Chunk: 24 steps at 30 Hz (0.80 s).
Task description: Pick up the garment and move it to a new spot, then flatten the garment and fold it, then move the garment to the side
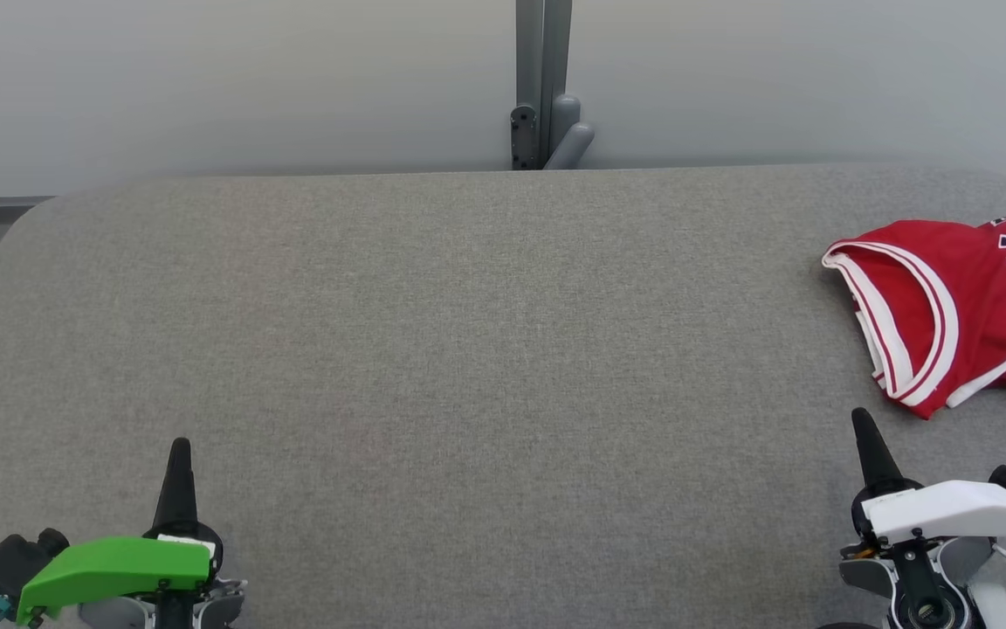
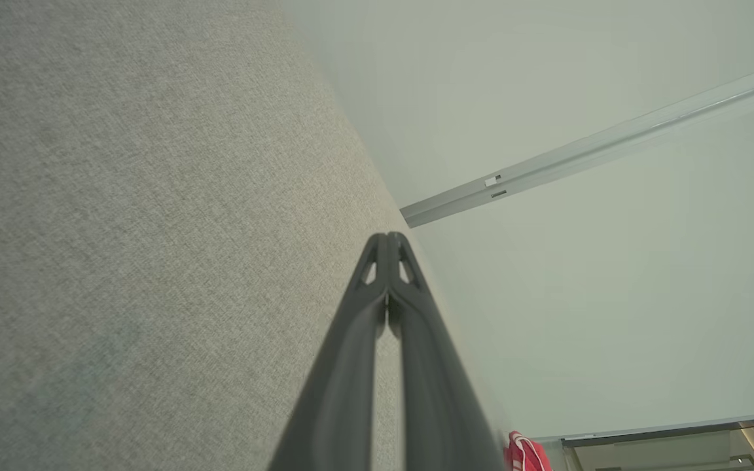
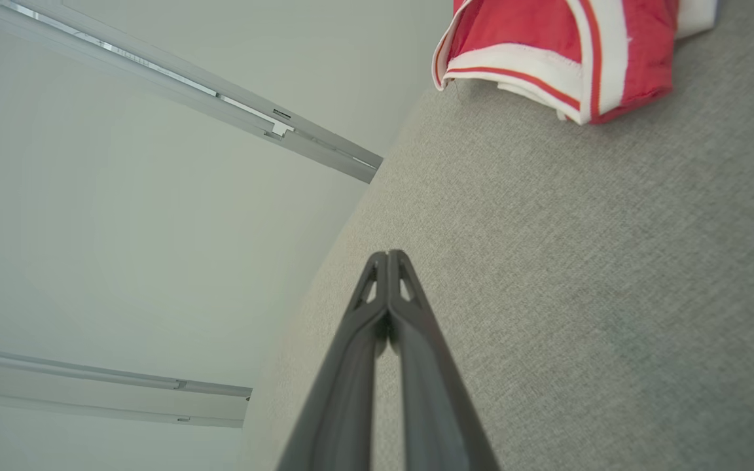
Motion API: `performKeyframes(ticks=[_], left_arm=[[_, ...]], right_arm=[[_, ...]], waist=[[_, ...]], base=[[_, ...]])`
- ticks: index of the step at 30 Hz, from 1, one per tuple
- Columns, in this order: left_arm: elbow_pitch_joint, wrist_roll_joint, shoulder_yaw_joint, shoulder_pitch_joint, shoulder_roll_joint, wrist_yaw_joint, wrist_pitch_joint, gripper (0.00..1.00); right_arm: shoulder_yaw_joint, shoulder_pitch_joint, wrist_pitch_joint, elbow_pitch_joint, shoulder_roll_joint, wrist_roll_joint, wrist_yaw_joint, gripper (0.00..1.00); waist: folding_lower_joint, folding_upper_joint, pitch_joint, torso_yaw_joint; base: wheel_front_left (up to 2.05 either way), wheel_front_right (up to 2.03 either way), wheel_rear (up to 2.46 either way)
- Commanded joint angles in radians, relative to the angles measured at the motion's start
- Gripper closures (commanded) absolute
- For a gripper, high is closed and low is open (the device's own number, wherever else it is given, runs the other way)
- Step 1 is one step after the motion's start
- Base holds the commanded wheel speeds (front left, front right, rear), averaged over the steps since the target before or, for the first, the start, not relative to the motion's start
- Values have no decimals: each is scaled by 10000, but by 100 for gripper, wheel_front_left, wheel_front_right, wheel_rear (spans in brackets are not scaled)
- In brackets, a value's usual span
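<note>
Left gripper (image 1: pixel 180 447) and right gripper (image 1: pixel 861 419): clenched, empty. Part the right's jaws near the garment (image 1: pixel 940 306), pinch its trimmed edge, and lift it clear of the counter (image 1: pixel 468 349).

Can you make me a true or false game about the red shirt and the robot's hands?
1. The red jersey lies bunched up at the right end of the grey table. True.
2. The right hand is holding the jersey. False: it is shut, holds nothing and sits apart from the jersey.
3. The left hand is shut. True.
4. The jersey is neatly folded. False: it is rumpled, not yet folded.
</note>
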Motion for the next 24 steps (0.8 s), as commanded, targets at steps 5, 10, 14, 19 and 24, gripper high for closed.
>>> performKeyframes(ticks=[5, 10, 14, 19, 24], left_arm=[[-141, -686, 94, -354, 62, 60, 179, 100], [-164, -1122, 134, -447, 64, 85, 308, 100], [-192, -1493, 171, -520, 67, 109, 406, 100], [-220, -1892, 212, -601, 70, 141, 515, 100], [-248, -2192, 246, -691, 72, 165, 611, 100]], right_arm=[[-20, -309, 187, -46, -78, 755, 1, 100], [-20, -423, 309, -35, -90, 1287, 1, 100], [-18, -468, 405, -27, -100, 1689, 2, 100], [-15, -576, 509, -16, -111, 2181, 1, 100], [-11, -634, 594, -6, -120, 2574, 1, 100]], waist=[[0, -1, 36, -51], [0, -1, 68, -97], [0, -1, 93, -133], [0, -1, 125, -179], [0, -1, 151, -216]], base=[[0, 0, 0], [0, 0, 0], [0, 0, 0], [0, 0, 0], [0, 0, 0]])
